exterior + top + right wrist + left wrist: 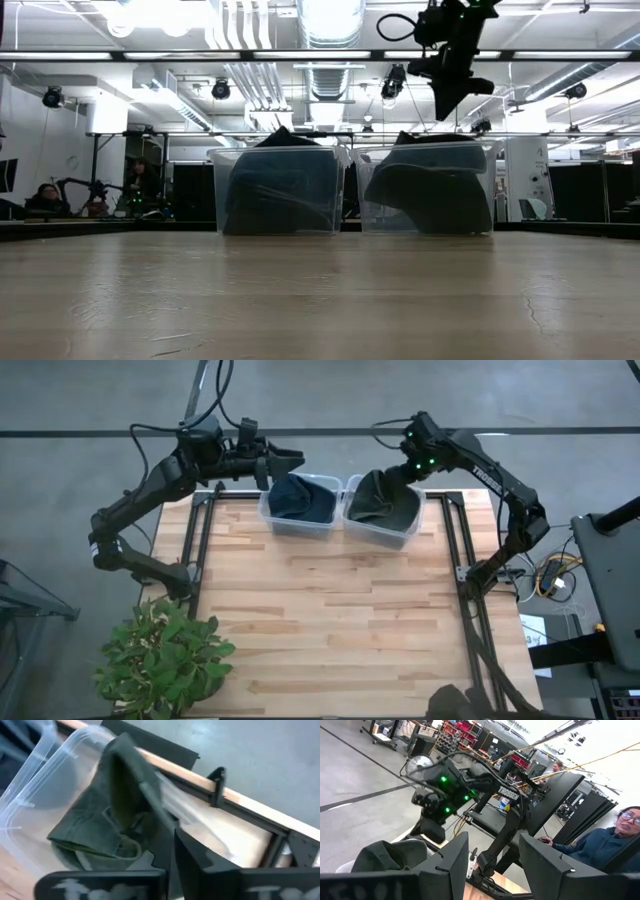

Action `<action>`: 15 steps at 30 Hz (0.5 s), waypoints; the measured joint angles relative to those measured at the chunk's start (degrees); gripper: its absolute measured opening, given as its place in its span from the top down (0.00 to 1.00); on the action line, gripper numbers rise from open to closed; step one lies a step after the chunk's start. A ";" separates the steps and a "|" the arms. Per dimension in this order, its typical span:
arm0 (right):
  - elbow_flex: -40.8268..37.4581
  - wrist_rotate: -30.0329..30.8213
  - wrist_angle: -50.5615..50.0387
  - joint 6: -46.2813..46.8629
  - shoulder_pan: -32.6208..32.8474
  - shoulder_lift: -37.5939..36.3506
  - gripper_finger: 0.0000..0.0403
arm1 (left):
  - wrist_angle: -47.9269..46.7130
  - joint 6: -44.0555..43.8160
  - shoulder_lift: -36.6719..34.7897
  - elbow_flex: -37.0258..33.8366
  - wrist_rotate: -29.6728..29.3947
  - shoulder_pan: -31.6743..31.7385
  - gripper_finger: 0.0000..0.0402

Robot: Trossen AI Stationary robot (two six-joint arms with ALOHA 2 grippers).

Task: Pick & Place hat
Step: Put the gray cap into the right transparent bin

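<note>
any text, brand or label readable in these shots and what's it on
"TROSSEN", white letters on the right arm link in the high view; it shows again on that arm in the left wrist view, partly cut off.
White lettering on the wrist camera mounts at the bottom of both wrist views: too blurred to read.
Nothing readable on the bins or hats.

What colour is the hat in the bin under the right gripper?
Dark olive green hat, plain with no pattern; clearest in the right wrist view.

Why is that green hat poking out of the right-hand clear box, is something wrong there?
Slightly odd, not damaged. The green hat lies crumpled in the right bin, one fold standing above the rim, under the right gripper. The dark hat also heaps above the left bin. Nothing has spilled onto the table.
</note>
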 joint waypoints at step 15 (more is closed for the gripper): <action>-16.03 -0.06 5.73 1.01 1.34 0.07 0.98 | 1.56 0.39 0.00 -0.02 -0.85 0.00 0.58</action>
